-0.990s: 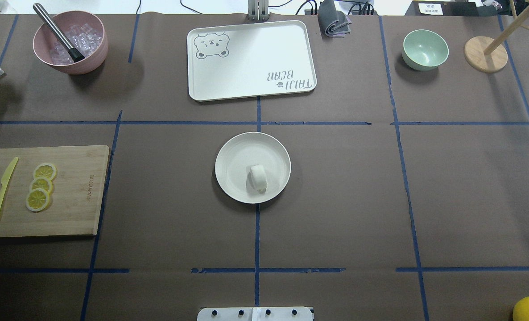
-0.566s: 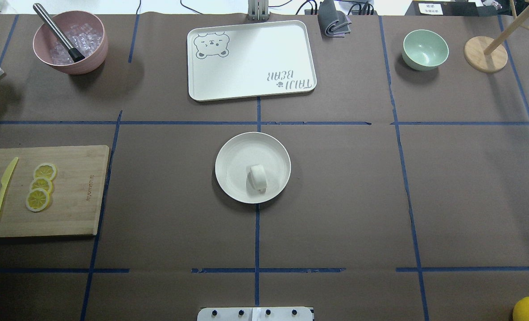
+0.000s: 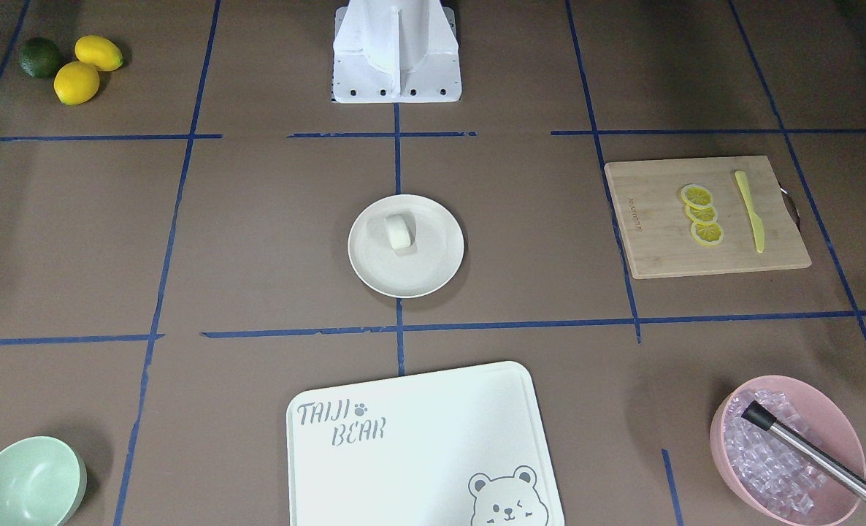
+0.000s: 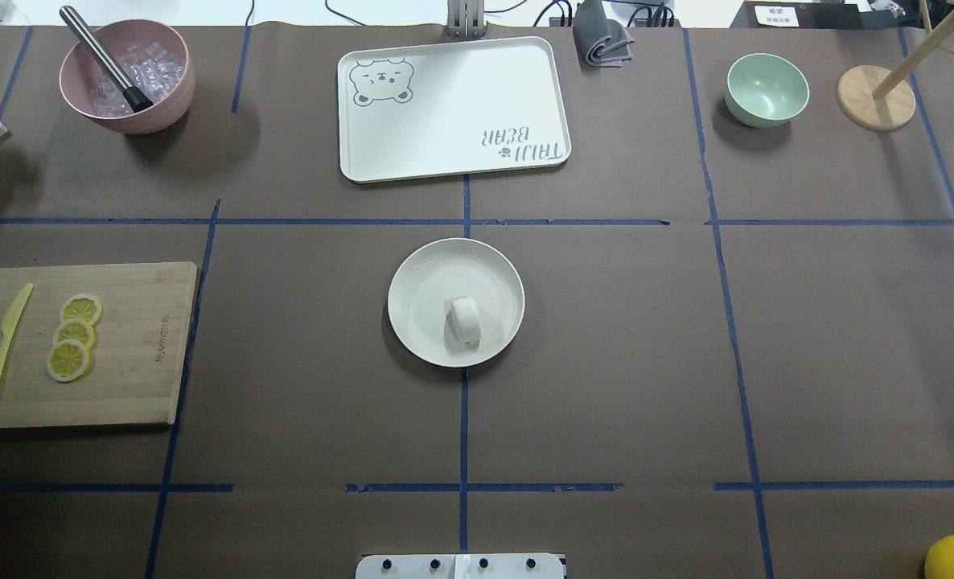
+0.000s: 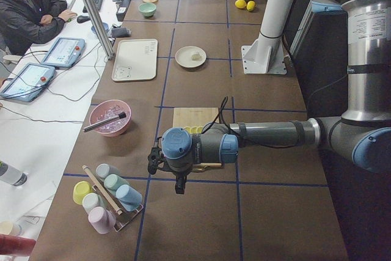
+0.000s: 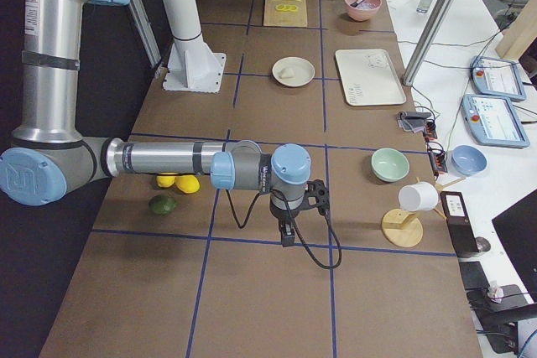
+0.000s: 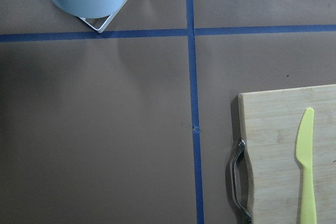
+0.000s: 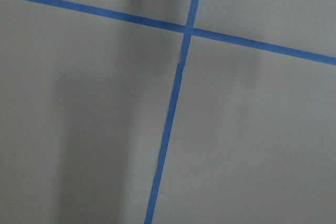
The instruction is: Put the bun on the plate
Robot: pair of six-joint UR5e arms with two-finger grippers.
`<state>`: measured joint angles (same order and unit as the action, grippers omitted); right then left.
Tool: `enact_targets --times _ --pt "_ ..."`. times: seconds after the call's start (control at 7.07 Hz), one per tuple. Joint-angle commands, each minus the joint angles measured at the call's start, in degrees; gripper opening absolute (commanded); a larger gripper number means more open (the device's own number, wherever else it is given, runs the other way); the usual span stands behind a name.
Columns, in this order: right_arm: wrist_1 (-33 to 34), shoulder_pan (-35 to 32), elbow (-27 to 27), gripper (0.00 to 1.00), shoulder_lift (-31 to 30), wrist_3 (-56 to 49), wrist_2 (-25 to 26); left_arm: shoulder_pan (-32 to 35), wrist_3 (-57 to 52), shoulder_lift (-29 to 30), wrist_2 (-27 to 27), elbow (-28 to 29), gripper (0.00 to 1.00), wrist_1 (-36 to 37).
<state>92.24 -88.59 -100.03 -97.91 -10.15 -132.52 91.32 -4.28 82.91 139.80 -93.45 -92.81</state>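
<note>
The bun (image 4: 466, 320) lies on the plate (image 4: 429, 273), resting on its side just off centre toward my near edge, with nothing holding or touching it. The plate sits in the middle of the desk (image 4: 646, 362), straight out in front of my base. As far as I can judge, the placing is done: the bun is wholly inside the rim and looks settled.

My left hand (image 5: 178, 183) hangs over the desk far out at my left end, past the cutting board (image 4: 123, 346) with its lemon slices (image 4: 73, 334) and well apart from the plate. It shows only in the side view, so I cannot tell whether its fingers are spread or pressed together. Its wrist camera sees only bare desk, a light blue cup in its rack, a corner of the board and the yellow knife (image 7: 307, 171); nothing appears between the fingers.

My right hand (image 6: 287, 236) hangs over bare desk at my right end, also well apart from the plate. I cannot tell its state either, and its wrist view shows only paper and blue tape.

I judge that nothing is left to do unless the bun rolls, and nothing near it looks likely to disturb it.
</note>
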Motion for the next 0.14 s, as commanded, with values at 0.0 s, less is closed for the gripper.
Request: enact_targets --times 0.0 --pt "-0.04 0.43 0.80 0.99 0.09 0.22 -0.02 0.00 -0.03 0.23 -3.54 0.11 1.00 0.00"
